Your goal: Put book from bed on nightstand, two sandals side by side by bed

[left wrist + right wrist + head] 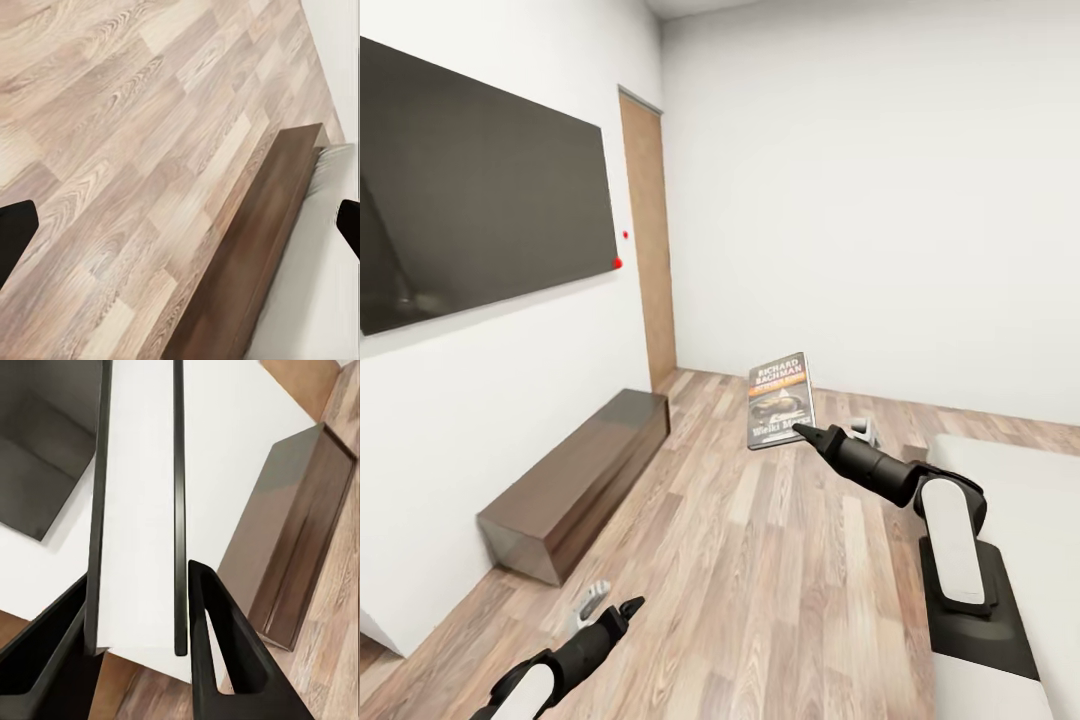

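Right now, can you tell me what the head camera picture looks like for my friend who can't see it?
The right gripper holds the book up in the air over the wood floor. A big black screen hangs on the white wall above a long dark cabinet, and the left gripper is low, holding nothing.

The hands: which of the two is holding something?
The right hand, raised over the wood floor, grips the Richard Bachman paperback by its lower edge. The left hand, low near the long dark cabinet, holds nothing.
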You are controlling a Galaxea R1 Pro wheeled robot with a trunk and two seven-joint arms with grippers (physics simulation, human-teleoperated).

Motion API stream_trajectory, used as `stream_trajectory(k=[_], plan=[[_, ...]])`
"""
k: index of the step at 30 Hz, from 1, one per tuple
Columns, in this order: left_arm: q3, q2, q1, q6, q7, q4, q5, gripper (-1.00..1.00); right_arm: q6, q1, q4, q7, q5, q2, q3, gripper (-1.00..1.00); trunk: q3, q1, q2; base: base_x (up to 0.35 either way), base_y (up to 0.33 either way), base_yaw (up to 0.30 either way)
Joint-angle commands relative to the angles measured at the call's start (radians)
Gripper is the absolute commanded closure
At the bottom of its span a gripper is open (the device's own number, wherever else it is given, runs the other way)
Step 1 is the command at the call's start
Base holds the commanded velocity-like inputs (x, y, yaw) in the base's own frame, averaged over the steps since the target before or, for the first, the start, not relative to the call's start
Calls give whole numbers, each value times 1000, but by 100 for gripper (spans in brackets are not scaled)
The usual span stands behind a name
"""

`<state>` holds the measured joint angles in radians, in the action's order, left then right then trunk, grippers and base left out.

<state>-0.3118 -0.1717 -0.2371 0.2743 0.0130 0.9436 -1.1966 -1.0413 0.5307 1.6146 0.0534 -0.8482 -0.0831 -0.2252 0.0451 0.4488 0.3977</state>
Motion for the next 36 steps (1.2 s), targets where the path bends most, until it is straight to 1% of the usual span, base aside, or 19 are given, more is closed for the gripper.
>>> stream_trajectory(k=[1,10,15,19,36], plan=[[-2,-1,-1,3,-1,1,-8,-100,-6,2,0,6,-6,-1,-3,100,2,1,2,330,0,-272],[-2,-2,-2,23,-3,-1,-7,-100,-6,2,1,6,-8,0,-3,100,2,1,2,330,6,-273],[-1,-2,-2,25,-3,-3,-7,-100,-6,2,1,11,-8,0,-3,100,2,1,2,320,84,-272],[-1,-2,-2,27,-2,-4,-8,-100,-6,2,1,21,-8,0,-3,100,2,1,2,313,135,-272],[-3,-1,-2,28,-1,-5,-6,-100,-6,2,1,26,-8,1,-8,100,2,1,2,309,156,-272]])
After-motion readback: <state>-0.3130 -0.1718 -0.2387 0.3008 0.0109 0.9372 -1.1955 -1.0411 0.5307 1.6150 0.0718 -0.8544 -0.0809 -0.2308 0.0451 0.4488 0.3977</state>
